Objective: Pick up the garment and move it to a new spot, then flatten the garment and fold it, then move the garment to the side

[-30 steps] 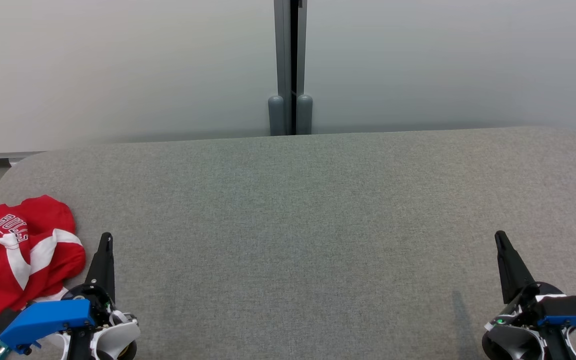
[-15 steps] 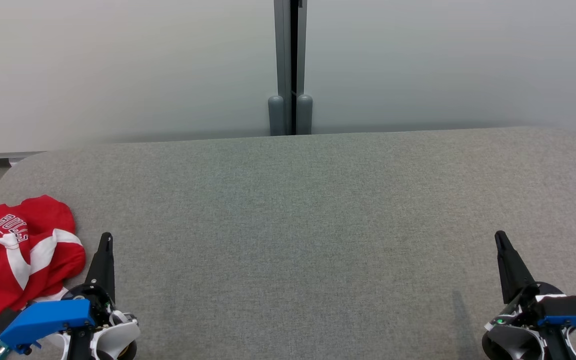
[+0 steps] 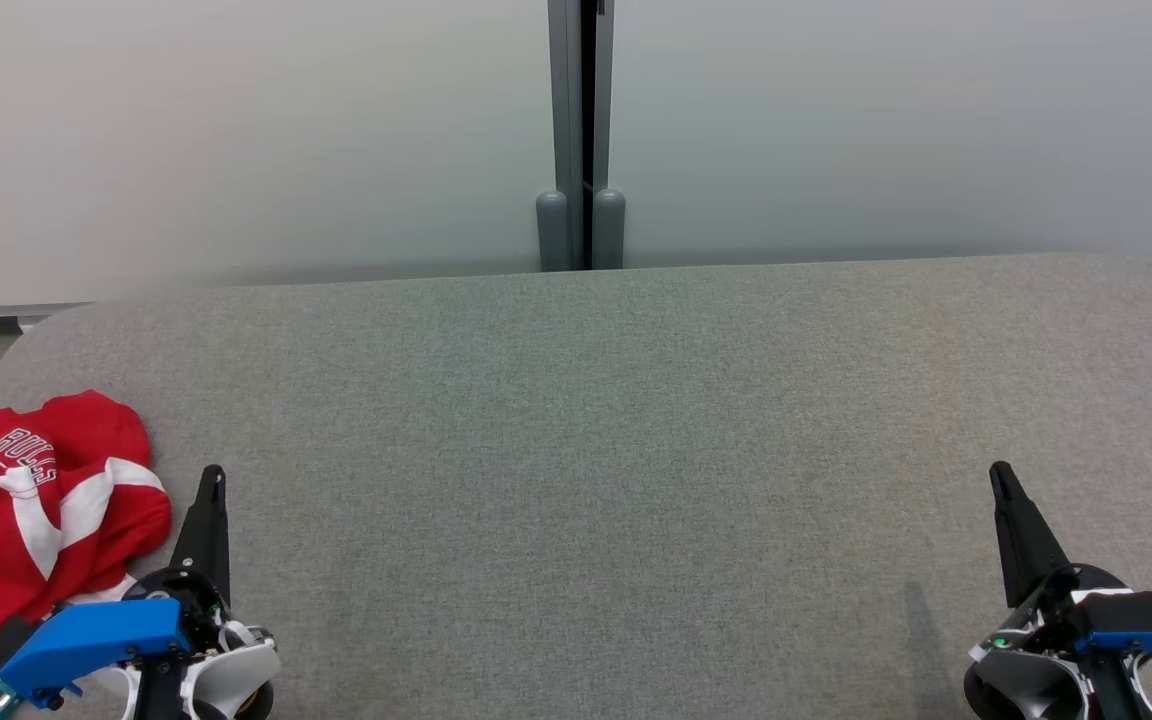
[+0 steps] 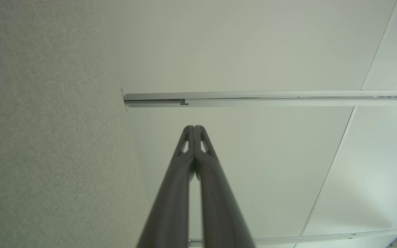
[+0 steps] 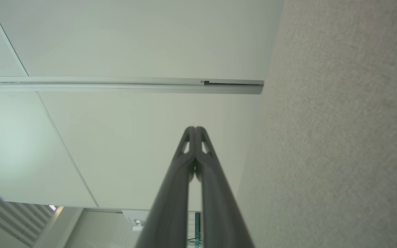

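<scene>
A pale wall [image 3: 236,130] is seen behind the work, divided by a grey post [image 3: 581,130]. Below it, a broad desk [image 3: 636,420] covered in grey cloth is spread across the head view, and its wide middle is judged to offer ample room for laying something flat.

The garment [image 3: 26,510], red with white stripes and white lettering, is heaped in a crumpled mound at the desk's near left corner. Part of it is cut off by the picture's edge, so its full extent cannot be told.

The left tool [image 3: 211,475] is held just beside the garment's right side, its fingers pointed away across the desk and kept apart from the cloth. Whether its wrist housing touches the heap cannot be told. In the left wrist view the left tool [image 4: 194,128] is shown clenched, the two fingers pressed tip to tip with nothing between them. The right tool [image 5: 195,128] is shown clenched and empty in the same way, and in the head view the right tool [image 3: 1001,470] is placed well apart from the garment, at the desk's right side.

The first step, the pick-up, is judged not yet begun: nothing is grasped and the garment is unflattened. For the next move, the left tool would need to be released, swung left over the heap, lowered onto a raised fold and closed on enough cloth for it to be lifted towards the middle.
</scene>
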{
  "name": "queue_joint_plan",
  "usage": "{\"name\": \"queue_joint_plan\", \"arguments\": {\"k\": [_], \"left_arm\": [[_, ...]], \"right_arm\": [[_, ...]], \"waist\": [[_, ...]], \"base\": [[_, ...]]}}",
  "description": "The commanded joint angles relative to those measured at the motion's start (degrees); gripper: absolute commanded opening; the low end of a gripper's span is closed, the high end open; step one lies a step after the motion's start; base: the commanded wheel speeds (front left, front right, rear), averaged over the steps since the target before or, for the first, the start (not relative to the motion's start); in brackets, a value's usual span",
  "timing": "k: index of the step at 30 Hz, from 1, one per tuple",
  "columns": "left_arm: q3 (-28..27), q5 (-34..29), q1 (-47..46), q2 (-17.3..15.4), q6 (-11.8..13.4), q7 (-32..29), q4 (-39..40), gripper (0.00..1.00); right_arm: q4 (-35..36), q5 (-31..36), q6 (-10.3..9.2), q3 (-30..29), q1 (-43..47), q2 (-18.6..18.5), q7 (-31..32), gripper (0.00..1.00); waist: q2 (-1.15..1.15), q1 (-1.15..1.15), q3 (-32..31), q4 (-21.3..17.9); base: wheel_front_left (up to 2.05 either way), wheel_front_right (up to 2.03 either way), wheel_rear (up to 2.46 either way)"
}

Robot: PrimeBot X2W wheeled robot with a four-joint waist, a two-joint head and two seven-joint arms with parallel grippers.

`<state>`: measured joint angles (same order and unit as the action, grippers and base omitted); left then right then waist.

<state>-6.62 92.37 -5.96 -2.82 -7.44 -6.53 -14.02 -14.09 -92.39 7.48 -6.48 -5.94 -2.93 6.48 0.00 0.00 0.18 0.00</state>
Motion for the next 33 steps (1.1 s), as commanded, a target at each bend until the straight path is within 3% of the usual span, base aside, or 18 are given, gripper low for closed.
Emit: {"name": "queue_joint_plan", "arguments": {"k": [1,33], "left_arm": [[-0.1,0.1,-0.6,0.0,-0.3,-0.1,0.0,0.00],[-0.1,0.1,-0.6,0.0,-0.3,-0.1,0.0,0.00]], "right_arm": [[-0.1,0.0,0.03,0.0,-0.8,0.1,0.0,0.00],[-0.1,0.0,0.03,0.0,-0.8,0.1,0.0,0.00]], "waist": [[0.00,0.00,0.0,0.0],[0.00,0.00,0.0,0.0]], "base": [[0.00,0.00,0.00],[0.00,0.00,0.00]]}}
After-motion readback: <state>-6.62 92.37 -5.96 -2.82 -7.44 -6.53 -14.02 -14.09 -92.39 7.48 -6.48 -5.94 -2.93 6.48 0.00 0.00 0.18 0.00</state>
